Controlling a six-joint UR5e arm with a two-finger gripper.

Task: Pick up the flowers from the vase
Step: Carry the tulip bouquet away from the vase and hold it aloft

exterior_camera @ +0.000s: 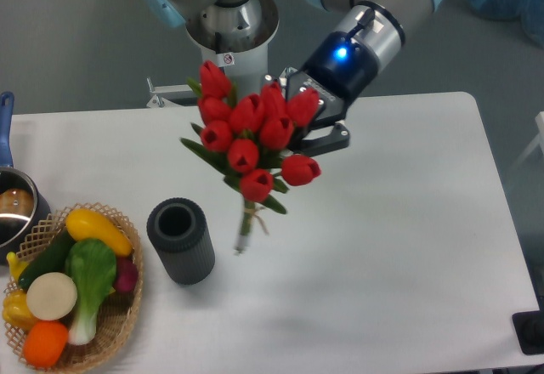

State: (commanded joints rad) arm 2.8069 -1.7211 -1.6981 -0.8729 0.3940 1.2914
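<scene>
The flowers [255, 136], a bunch of red tulip buds with green leaves and stems, hang in the air above the table, stems pointing down to the right of the vase. My gripper [299, 132] is shut on the bunch from its right side, its fingers mostly hidden behind the buds. The vase [181, 241], a dark grey ribbed cylinder, stands upright on the white table with its hollow top showing nothing inside. The stem ends are clear of the vase rim.
A wicker basket [119, 323] of toy vegetables, including a bok choy [89, 276], sits at the front left. A metal pot [15, 208] with a blue handle stands at the left edge. The robot's base [229, 30] rises behind the table.
</scene>
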